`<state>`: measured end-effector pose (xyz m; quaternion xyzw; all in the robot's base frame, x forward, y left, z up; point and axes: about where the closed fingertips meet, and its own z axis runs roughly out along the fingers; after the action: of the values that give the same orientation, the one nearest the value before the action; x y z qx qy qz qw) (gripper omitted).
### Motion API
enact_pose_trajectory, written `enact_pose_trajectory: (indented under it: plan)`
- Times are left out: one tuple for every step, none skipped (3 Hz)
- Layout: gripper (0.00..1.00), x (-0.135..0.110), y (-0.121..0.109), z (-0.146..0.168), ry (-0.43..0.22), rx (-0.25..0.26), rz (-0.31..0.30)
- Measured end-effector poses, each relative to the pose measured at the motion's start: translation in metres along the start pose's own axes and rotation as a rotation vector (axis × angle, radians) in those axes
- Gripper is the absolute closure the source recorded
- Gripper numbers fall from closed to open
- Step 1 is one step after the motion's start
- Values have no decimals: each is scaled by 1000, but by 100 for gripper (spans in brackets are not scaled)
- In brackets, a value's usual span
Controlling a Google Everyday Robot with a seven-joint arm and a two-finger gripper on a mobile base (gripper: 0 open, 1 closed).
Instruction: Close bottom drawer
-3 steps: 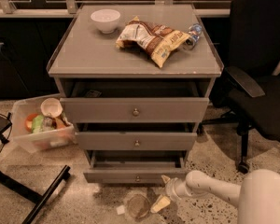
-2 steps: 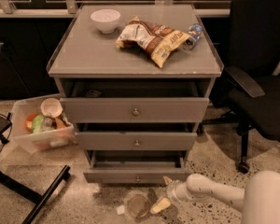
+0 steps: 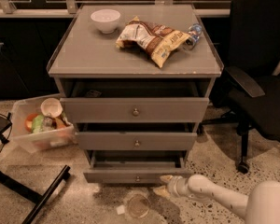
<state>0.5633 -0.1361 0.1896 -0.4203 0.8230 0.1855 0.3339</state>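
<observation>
Camera view; gripper (image 3: pixel 162 185) low near the floor, at the right end of the bottom drawer (image 3: pixel 112 175) front; contact looks likely, though the dim view leaves it unsure; it is partly open. Knob (image 3: pixel 137 178) just left of gripper, untouched; drawer stands pulled out of the cabinet (image 3: pixel 130 59), grey inside showing. Judged: approach done, push not yet made; front must go straight back until flush. Middle drawer (image 3: pixel 107 141) and top drawer (image 3: pixel 98 110) also ajar.
</observation>
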Motion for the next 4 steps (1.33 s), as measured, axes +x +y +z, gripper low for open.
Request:
enact_pose_trajectory:
  plan:
    - [65,-12,-36,16,-9,21,-27]
    - [62,-29,-65,32,-3,36,-68]
    - [39,-39,-81,46,-4,44,-92]
    - [16,-45,-89,52,-14,58,-104]
